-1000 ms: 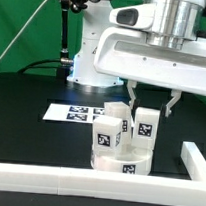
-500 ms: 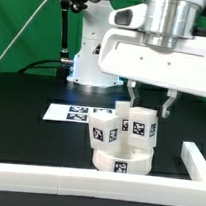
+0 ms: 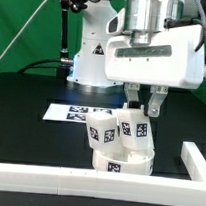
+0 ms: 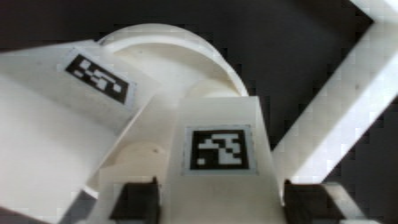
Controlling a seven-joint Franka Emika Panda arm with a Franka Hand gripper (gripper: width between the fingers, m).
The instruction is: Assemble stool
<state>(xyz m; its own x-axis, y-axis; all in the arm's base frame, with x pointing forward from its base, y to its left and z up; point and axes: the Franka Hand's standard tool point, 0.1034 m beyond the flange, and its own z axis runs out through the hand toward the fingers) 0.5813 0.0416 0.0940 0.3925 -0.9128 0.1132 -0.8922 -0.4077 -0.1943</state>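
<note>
while my pincer (image 3: 142, 106) is closed narrow on the tilted leg (image 3: 135, 130) standing on the ring seat (image 3: 123, 162), at 3 o'clock from the other leg (image 3: 102, 132), i reckon i should square it to the seat before twisting, pressing lightly.

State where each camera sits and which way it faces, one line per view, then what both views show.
Exterior view: off the arm, low beside the table, facing across the white rail at the stool; it shows the arm and its claw.
Wrist view: on the wrist, facing down along the claw at a leg pinched between its fingertips; only those fingertips show.
Shared: that leg, the ring seat and the claw.
</note>
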